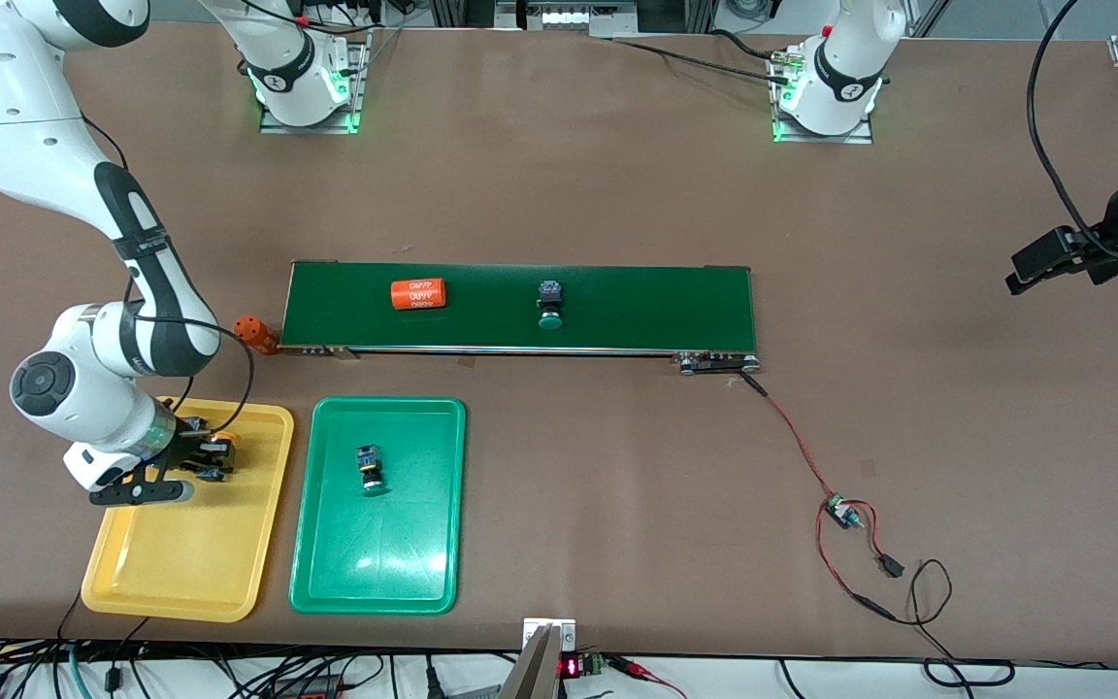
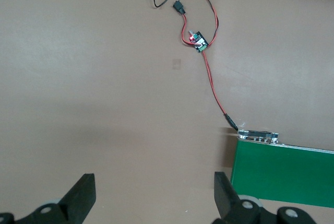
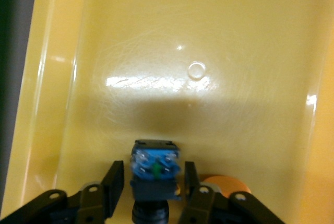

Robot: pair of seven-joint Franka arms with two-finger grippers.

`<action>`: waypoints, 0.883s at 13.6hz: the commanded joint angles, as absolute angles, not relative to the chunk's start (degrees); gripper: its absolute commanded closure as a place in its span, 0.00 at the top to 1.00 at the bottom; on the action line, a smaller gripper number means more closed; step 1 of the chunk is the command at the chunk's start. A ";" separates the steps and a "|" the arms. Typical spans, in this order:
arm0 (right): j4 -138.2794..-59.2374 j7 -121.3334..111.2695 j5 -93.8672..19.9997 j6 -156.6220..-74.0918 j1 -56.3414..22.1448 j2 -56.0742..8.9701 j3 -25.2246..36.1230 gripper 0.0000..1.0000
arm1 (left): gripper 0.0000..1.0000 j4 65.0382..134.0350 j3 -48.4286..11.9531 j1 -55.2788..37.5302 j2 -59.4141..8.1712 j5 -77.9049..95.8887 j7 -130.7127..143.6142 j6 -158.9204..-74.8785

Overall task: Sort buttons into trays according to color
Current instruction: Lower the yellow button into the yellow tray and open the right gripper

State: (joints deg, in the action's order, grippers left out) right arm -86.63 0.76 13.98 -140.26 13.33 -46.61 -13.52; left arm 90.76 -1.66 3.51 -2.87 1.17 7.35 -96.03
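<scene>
My right gripper (image 1: 202,458) is low in the yellow tray (image 1: 180,568), at the end farther from the front camera. In the right wrist view my right gripper (image 3: 154,176) is open, with a blue-bodied button (image 3: 155,162) between its fingers and a small gap on each side. A second button's orange cap (image 3: 228,183) lies beside it on the yellow tray (image 3: 198,36). A green button (image 1: 370,469) lies in the green tray (image 1: 384,573). Another green button (image 1: 549,303) lies on the conveyor belt (image 1: 646,306). My left gripper (image 1: 1030,272) waits open and empty over the bare table; it also shows in the left wrist view (image 2: 154,182).
An orange "4680" cylinder (image 1: 418,293) lies on the belt toward the right arm's end. A small orange part (image 1: 254,333) stands beside that end of the belt. Red wires and a small circuit board (image 1: 842,512) run from the belt's other end (image 2: 255,135).
</scene>
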 commanded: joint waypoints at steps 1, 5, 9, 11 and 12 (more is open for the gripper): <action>-85.43 0.53 13.98 -139.92 12.92 -46.23 -13.27 0.87 | 1.00 89.03 -1.76 4.22 -3.78 2.20 6.33 -94.48; -86.13 5.51 13.62 -129.06 12.66 -40.80 -16.07 0.91 | 1.00 89.21 -1.84 5.18 -3.78 2.99 6.24 -94.31; -94.01 11.59 11.96 -121.38 8.44 -28.60 -16.79 0.92 | 1.00 88.86 -2.02 4.92 -4.04 3.51 6.24 -94.48; -101.47 12.83 7.24 -120.15 6.78 -20.35 -16.87 0.95 | 1.00 88.77 -1.93 5.10 -4.22 3.69 6.24 -94.48; -105.08 13.62 2.86 -119.97 5.81 -16.39 -17.05 0.95 | 1.00 88.86 -1.93 5.27 -4.22 3.87 6.33 -94.48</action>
